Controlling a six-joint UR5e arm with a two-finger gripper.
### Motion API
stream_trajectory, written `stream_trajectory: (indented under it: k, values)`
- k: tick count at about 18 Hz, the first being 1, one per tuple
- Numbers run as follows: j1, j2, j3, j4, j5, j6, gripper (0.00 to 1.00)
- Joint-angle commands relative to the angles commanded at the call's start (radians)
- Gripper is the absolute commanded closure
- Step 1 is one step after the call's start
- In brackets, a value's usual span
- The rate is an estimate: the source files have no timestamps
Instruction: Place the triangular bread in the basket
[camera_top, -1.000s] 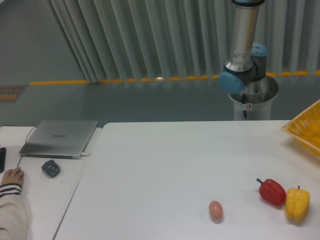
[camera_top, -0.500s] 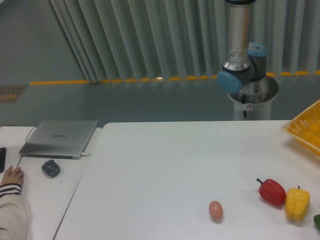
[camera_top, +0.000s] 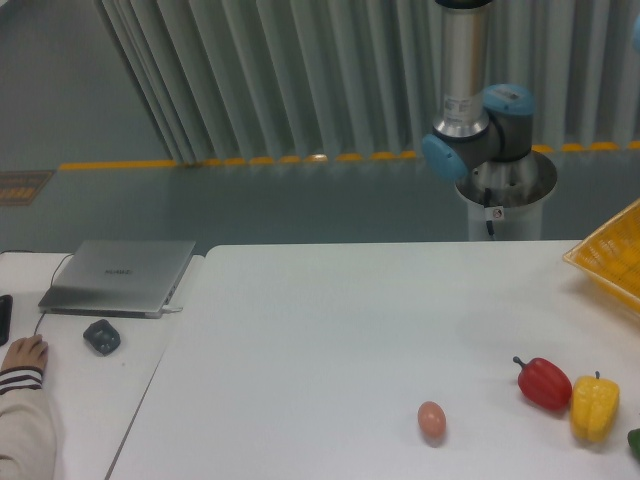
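The yellow lattice basket pokes into view at the table's right edge, tilted, only its left corner showing. The triangular bread is out of view. Only the arm's base and upright link show behind the table at the upper right; the gripper is above the frame and not in view.
On the white table lie a pinkish egg, a red pepper, a yellow pepper and a bit of something green at the right edge. A laptop, a dark mouse and a person's hand are on the left desk.
The arm's upright link has swung slightly to the left. A green thing appeared at the lower right edge. The objects on the table have not moved.
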Motion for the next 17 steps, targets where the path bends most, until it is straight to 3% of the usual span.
stream_trajectory:
  k: [3, 6, 12, 17]
  values:
    - [-0.041, -0.054, 0.005, 0.074, -0.002, -0.052, 0.0]
    - [-0.077, -0.083, 0.008, 0.109, -0.002, -0.084, 0.0]
    - [-0.13, -0.083, 0.003, 0.108, 0.012, -0.14, 0.0]
    - [-0.131, -0.086, -0.002, 0.108, 0.014, -0.14, 0.0]
